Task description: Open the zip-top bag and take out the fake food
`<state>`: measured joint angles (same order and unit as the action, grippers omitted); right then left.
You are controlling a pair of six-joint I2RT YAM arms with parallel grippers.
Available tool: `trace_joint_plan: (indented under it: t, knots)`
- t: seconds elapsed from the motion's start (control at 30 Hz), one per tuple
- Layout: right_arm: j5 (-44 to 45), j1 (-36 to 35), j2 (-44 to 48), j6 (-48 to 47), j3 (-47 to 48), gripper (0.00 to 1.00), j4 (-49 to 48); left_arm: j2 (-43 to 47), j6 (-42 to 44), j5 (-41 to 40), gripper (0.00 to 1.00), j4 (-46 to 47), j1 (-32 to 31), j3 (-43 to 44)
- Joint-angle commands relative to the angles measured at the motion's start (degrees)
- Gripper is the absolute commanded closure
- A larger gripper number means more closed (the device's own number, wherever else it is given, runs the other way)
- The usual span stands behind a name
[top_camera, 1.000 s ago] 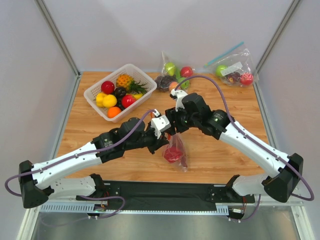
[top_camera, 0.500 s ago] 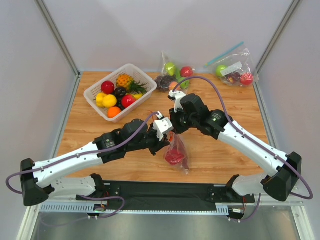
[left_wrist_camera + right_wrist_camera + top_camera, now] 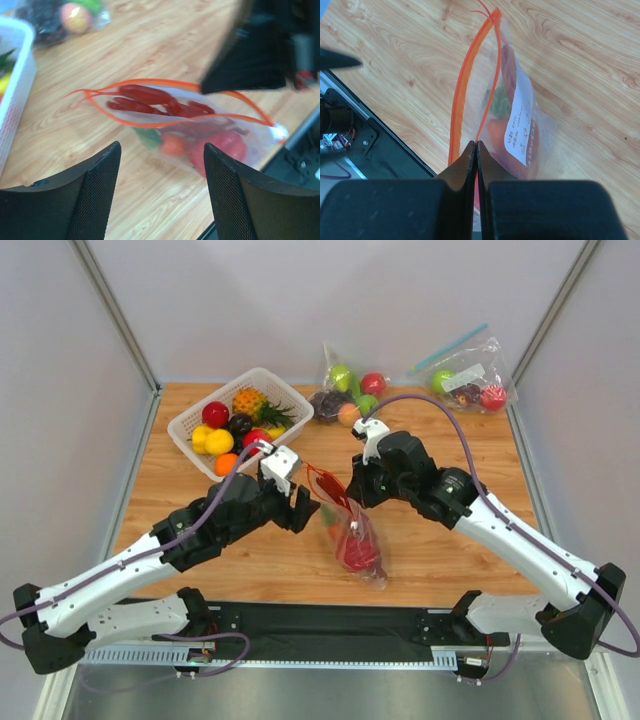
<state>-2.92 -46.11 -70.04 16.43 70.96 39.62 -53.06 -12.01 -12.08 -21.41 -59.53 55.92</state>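
The zip-top bag (image 3: pixel 356 540) hangs over mid-table with its orange-red mouth gaping and a white label (image 3: pixel 520 125) on one side. Through the plastic I see the fake food: a dark-red lobster (image 3: pixel 150 97), an orange carrot (image 3: pixel 172 144) and a red pepper-like piece (image 3: pixel 225 147). My right gripper (image 3: pixel 476 146) is shut on one lip of the zip strip (image 3: pixel 487 75) and holds the bag from above and to the right (image 3: pixel 352 494). My left gripper (image 3: pixel 306 508) stands open just left of the bag, apart from it. Nothing lies between its fingers (image 3: pixel 95 195).
A white basket (image 3: pixel 212 397) of small fruits and a pineapple sits at the back left. A clear bag of green apples and grapes (image 3: pixel 345 390) lies at the back middle, and a blue-zipped bag (image 3: pixel 470 380) at the back right. The black base plate (image 3: pixel 320 625) runs along the near edge.
My left gripper has opened, let go of the bag and drawn back to the left. My right gripper has shut on the zip strip, and the bag's mouth now gapes.
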Motion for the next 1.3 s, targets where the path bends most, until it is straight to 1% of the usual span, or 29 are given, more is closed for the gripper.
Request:
trace_joint_plan:
  t: [0.0,0.13,0.2,0.33,0.5,0.6,0.7,0.73,0.77,0.83,0.87,0.9,0.93,1.07,1.27]
  knots:
    - [0.28,-0.21,2.36,-0.08,-1.35,1.00,-2.61,0.06,-10.12,-1.56,0.25,-1.71,5.54,-0.98]
    - [-0.07,-0.39,3.68,0.62,-3.01,1.00,-3.14,-0.99,-16.46,4.76,0.22,0.84,9.42,-3.62]
    - [-0.16,-0.47,4.47,0.80,-3.46,1.00,-3.32,-2.13,-18.56,5.83,0.21,1.80,10.13,-3.63]
    - [0.28,-1.09,5.61,0.98,-3.99,1.00,-3.32,-6.08,-21.21,9.34,0.20,3.65,10.66,-3.45]
    - [0.54,-1.79,7.11,1.06,-5.13,1.00,-3.14,-8.64,-24.98,11.81,0.19,9.27,11.28,-6.35]
    - [0.72,-1.88,7.90,1.06,-5.92,1.00,-2.97,-10.48,-25.34,11.81,0.20,10.25,11.36,-6.79]
    - [0.81,-1.97,8.78,1.15,-6.45,1.00,-3.23,-12.59,-25.61,14.00,0.21,11.30,11.36,-7.05]
    - [1.16,-1.97,8.95,1.15,-6.62,1.00,-3.32,-12.94,-25.69,14.44,0.23,11.56,11.36,-7.14]
    - [1.60,-2.06,9.22,1.07,-6.71,1.00,-3.32,-13.30,-25.78,14.88,0.37,12.17,11.36,-7.14]
    - [2.82,-1.97,9.48,0.63,-6.89,1.00,-3.14,-14.18,-25.96,16.03,0.55,12.88,11.36,-7.05]
    - [5.44,-1.97,9.57,0.45,-6.89,1.00,-3.05,-14.27,-26.05,16.38,0.71,13.49,11.36,-7.05]
    - [6.51,-1.97,9.66,-0.25,-6.97,1.00,-2.88,-14.44,-26.05,16.73,0.77,13.85,11.36,-6.88]
    - [8.70,-1.97,9.75,-0.69,-6.89,1.00,-2.79,-14.70,-25.96,16.82,0.86,13.76,11.45,-6.27]
    - [13.46,-1.88,9.84,-2.62,-6.01,1.00,-1.82,-16.02,-24.73,18.75,1.00,12.89,12.33,-3.28]
    - [17.42,-0.39,10.89,-4.91,-3.82,1.00,-0.07,-17.78,-22.36,21.13,1.00,10.86,14.17,1.38]
